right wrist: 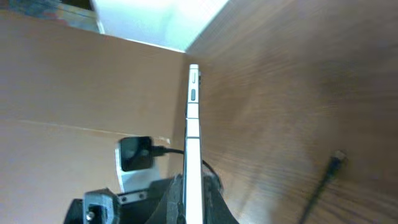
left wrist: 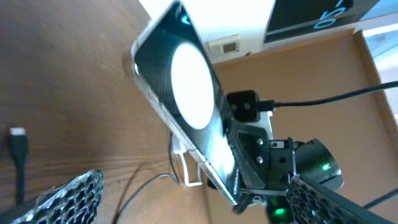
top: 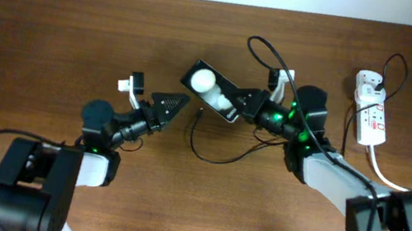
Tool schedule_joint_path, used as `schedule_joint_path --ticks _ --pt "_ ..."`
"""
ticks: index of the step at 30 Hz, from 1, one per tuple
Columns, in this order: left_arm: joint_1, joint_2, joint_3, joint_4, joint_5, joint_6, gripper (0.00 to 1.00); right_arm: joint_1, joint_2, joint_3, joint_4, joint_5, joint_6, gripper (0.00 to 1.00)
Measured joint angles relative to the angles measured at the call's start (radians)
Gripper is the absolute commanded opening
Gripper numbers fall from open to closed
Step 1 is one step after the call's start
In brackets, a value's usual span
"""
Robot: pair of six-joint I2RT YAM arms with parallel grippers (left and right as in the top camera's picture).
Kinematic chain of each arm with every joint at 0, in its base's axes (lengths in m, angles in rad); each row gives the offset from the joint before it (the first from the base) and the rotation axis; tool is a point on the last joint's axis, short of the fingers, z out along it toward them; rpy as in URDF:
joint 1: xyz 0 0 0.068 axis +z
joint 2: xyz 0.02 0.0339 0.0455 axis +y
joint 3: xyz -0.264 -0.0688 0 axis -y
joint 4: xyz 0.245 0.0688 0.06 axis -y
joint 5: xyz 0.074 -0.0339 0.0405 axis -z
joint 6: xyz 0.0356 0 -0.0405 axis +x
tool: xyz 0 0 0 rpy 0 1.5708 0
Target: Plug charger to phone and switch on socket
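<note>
**Reaching for the phone while it is held up**

Overhead: the right end effector (top: 237, 106) is clamped on one end of the phone (top: 209, 87). It holds the phone over the middle of the counter (top: 54, 23), a little toward the far edge. The left end effector (top: 178, 104) points at the phone from the near-left side, apart from it and carrying nothing. The charger (top: 216, 156) lies in a loose loop at the counter's centre. Its plug tip (top: 200, 115) sits between the two end effectors, just beside the phone. The socket (top: 370, 116) lies near the far right corner.

Left wrist: the fingers (left wrist: 78, 196) stand wide apart with nothing between them. The phone's (left wrist: 186, 99) glossy face shows in the middle of the view. The plug tip (left wrist: 17, 135) lies flat on the counter, off to one side of the fingers' line.

Right wrist: the phone (right wrist: 193, 124) shows edge-on, pinched at its lower end. The plug tip (right wrist: 337, 157) lies on the counter, well apart from it. No view shows the charging port.

The step in hand looks like passing the phone to the left end effector. The left arm should swing across to the phone and close on its free end. The right arm should keep the phone steady with its free end facing the left fingers.
</note>
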Motion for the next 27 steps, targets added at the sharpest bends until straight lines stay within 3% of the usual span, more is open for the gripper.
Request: schedule_joint_path --ticks 2,11,15,17,23,27 --pt "-0.018 0.015 0.001 0.021 -0.016 -0.045 0.99 0.042 0.057 0.000 0.095 0.008 0.063 0.04" --pt "-0.019 0.019 0.001 0.144 -0.090 -0.174 1.00 0.179 0.075 0.000 0.109 0.153 0.115 0.04" --pt "-0.018 0.023 0.000 0.207 -0.118 -0.238 0.95 0.220 0.075 0.001 0.143 0.221 0.136 0.04" --pt "-0.018 0.031 0.000 0.242 -0.140 -0.269 0.84 0.237 0.075 0.002 0.153 0.256 0.145 0.04" --pt "-0.018 0.037 -0.004 0.242 -0.180 -0.315 0.37 0.246 0.069 0.014 0.164 0.260 0.163 0.04" --pt "-0.018 0.045 -0.005 0.240 -0.192 -0.328 0.21 0.248 0.063 0.019 0.169 0.256 0.163 0.04"
